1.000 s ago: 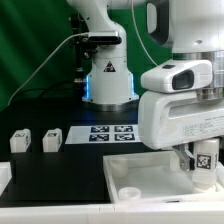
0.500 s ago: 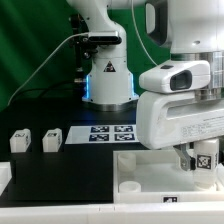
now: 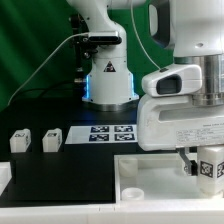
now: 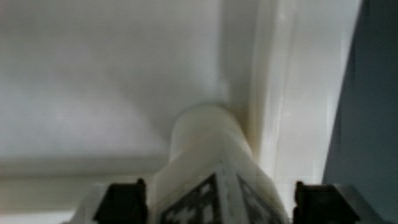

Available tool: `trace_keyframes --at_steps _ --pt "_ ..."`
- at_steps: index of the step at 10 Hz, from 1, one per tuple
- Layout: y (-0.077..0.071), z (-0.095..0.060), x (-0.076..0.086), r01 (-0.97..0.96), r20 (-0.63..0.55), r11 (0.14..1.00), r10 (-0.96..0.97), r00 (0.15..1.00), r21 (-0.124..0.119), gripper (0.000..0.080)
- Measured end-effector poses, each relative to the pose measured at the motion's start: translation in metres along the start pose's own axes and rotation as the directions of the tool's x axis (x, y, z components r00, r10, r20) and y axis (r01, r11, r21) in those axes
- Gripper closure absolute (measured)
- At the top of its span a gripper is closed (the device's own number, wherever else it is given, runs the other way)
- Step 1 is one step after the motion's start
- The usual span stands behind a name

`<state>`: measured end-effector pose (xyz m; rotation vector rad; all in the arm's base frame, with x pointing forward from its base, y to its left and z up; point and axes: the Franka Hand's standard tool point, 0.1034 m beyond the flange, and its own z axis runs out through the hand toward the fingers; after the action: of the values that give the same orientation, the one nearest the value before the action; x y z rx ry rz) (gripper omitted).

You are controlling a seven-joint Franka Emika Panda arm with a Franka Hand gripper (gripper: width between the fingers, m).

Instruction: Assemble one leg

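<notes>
The jaws are closed on the leg (image 4: 210, 150). In the wrist view the two dark fingers (image 4: 125, 203) stand on either side of the white block with its tag showing between them, and the gripper (image 4: 219, 202) points it down at a pale surface. A raised strip, probably the tabletop's rim (image 4: 270, 90), runs just beside the leg. In the exterior view the gripper (image 3: 203, 160) holds the leg upright, tag toward the camera. The leg stands in the tabletop's corner hole nearest the bench corner at the exterior view's right, on the camera's side. The frame edge cuts off only the leg's right side; its lower end shows down at the tabletop. One corner hole (image 3: 130, 193) shows at the tabletop's other near corner; the hole under the gripper is hidden. By my reading, the step in hand is screwing the leg into its corner hole. The next move calls for keeping the leg upright in that hole and turning it home. The rim so close beside it leaves little room for sideways error. Two spare legs (image 3: 19, 141) (image 3: 50, 139) stand on the black bench (image 3: 70, 165) near its edge at the exterior view's left. The marker board (image 3: 110, 133) lies between them and the arm's base (image 3: 108, 82) at the far edge.
</notes>
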<state>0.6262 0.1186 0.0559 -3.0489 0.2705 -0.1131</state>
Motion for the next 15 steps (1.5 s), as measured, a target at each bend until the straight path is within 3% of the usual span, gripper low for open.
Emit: trace_keyframes --at_steps 1,2,8,10,13,14,15 --pt "0.001 0.0 0.001 -0.142 0.013 0.99 0.142 0.99 0.016 0.0394" --pt "0.003 -0.001 0.002 -0.326 0.033 0.944 0.324 0.945 0.047 0.0394" --pt "0.001 -0.001 0.002 -0.744 0.053 0.668 0.742 0.668 0.032 0.0394" --pt "-0.008 0.002 0.0 -0.932 0.089 0.363 0.927 0.363 0.019 0.0394" --pt "-0.029 -0.001 0.004 -0.999 0.123 -0.047 0.991 -0.048 -0.006 0.041" --pt "-0.027 0.001 0.006 -0.991 0.133 -0.135 0.982 -0.134 -0.004 0.041" --pt "-0.027 0.002 0.005 -0.99 0.133 -0.138 0.982 -0.137 -0.006 0.0425"
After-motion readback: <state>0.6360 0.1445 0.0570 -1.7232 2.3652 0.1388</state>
